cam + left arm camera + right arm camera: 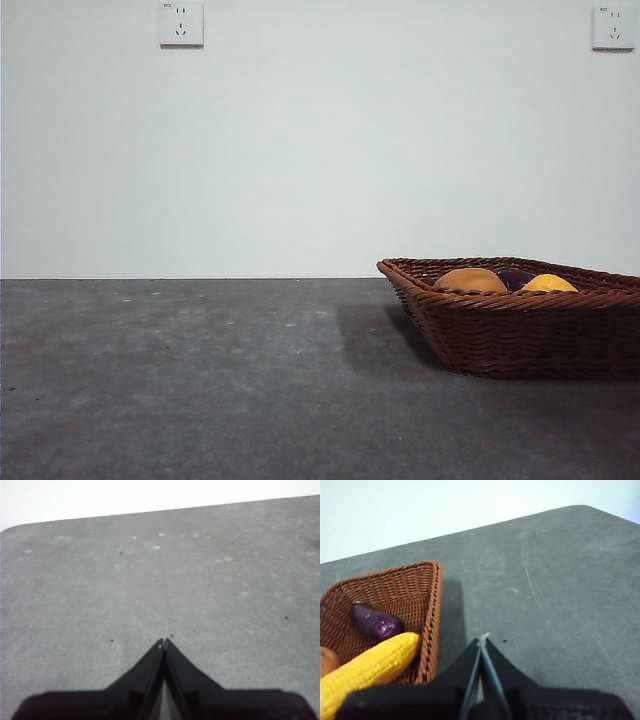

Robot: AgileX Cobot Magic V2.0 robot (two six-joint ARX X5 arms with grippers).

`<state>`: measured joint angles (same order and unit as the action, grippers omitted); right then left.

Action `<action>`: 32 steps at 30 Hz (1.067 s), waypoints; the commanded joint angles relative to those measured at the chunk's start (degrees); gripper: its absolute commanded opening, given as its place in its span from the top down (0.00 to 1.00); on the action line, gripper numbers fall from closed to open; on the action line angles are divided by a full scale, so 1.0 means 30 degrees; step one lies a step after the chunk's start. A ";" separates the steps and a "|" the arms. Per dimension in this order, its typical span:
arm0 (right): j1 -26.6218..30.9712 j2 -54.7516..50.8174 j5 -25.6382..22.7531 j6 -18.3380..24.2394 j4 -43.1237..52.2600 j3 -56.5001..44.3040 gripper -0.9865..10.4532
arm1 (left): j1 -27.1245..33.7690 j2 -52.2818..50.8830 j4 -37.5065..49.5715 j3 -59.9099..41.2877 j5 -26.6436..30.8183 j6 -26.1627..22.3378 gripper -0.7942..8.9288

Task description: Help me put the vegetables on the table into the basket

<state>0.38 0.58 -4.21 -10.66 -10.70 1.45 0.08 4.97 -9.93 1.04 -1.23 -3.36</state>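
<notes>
three vegetables lie in the basket (520, 330): the corn (367, 667), the eggplant (376, 621) and the potato (470, 280), which barely shows at the edge of the right wrist view. no vegetable is seen on the table (200, 380) in any view, so the task looks done and the step in hand seems to be resting clear of the work.

both grippers are empty. the left gripper (164, 642) has its jaws pressed together over bare table, well apart from the basket. the right gripper (482, 641) is also closed tip to tip, hanging just beside the basket's corner, outside the rim.

i judge that no further grasp is called for; at most, the right arm would lift away from the wicker without brushing it.

room is plentiful: the basket sits toward one side in the front view, with wide bare table beside it. the table's far edge shows in both wrist views, well away from each gripper.
</notes>
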 commanded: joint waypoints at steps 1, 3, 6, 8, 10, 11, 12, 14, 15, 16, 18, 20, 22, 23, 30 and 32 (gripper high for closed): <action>-0.0007 -0.0044 0.0182 0.0153 0.0087 -0.0219 0.91 | 0.0044 0.0022 0.0138 -0.0204 -0.0087 0.0117 0.92; -0.0007 -0.0044 0.0474 0.0284 0.0066 -0.0219 0.91 | 0.0044 0.0022 0.0138 -0.0204 -0.0087 0.0117 0.92; -0.0022 -0.0044 0.0787 0.0306 0.0036 -0.0219 0.91 | 0.0044 0.0022 0.0138 -0.0204 -0.0087 0.0117 0.92; -0.0022 -0.0044 0.0765 0.0226 0.0051 -0.0219 0.91 | 0.0044 0.0022 0.0138 -0.0204 -0.0087 0.0117 0.92; -0.0022 -0.0044 0.0743 0.0226 0.0058 -0.0219 0.91 | 0.0044 0.0022 0.0138 -0.0204 -0.0087 0.0117 0.92; -0.0022 -0.0044 0.0743 0.0226 0.0058 -0.0219 0.91 | 0.0044 0.0022 0.0138 -0.0204 -0.0087 0.0117 0.92; -0.0029 -0.0044 0.0750 0.0226 0.0058 -0.0219 0.91 | 0.0044 0.0022 0.0138 -0.0204 -0.0087 0.0117 0.92; -0.0080 -0.0044 0.0743 0.0226 0.0058 -0.0219 0.91 | 0.0044 0.0022 0.0138 -0.0204 -0.0087 0.0117 0.92; -0.0175 -0.0044 0.0743 0.0226 0.0058 -0.0219 0.91 | 0.0044 0.0022 0.0138 -0.0204 -0.0087 0.0117 0.92; -0.0284 -0.0044 0.0743 0.0226 0.0058 -0.0219 0.91 | 0.0044 0.0022 0.0138 -0.0204 -0.0087 0.0117 0.92; -0.0590 -0.0044 0.0743 0.0226 0.0058 -0.0219 0.91 | 0.0044 0.0022 0.0138 -0.0204 -0.0087 0.0117 0.92; -0.0772 -0.0044 0.0750 0.0226 0.0051 -0.0219 0.91 | 0.0044 0.0022 0.0138 -0.0204 -0.0087 0.0117 0.92; -0.0780 -0.0044 0.0758 0.0226 0.0051 -0.0219 0.91 | 0.0044 0.0022 0.0138 -0.0204 -0.0087 0.0117 0.92; -0.0765 -0.0044 0.0743 0.0226 0.0058 -0.0211 0.91 | 0.0044 0.0022 0.0138 -0.0204 -0.0087 0.0117 0.92; -0.0765 -0.0015 0.0750 0.0226 0.0044 -0.0211 0.91 | 0.0044 0.0022 0.0138 -0.0204 -0.0087 0.0117 0.92; -0.0765 -0.0015 0.0750 0.0226 0.0044 -0.0211 0.91 | 0.0044 0.0022 0.0138 -0.0204 -0.0087 0.0117 0.92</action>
<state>-1.91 0.58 -1.91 -10.24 -10.83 1.45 0.08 5.02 -9.96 1.04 -1.21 -3.36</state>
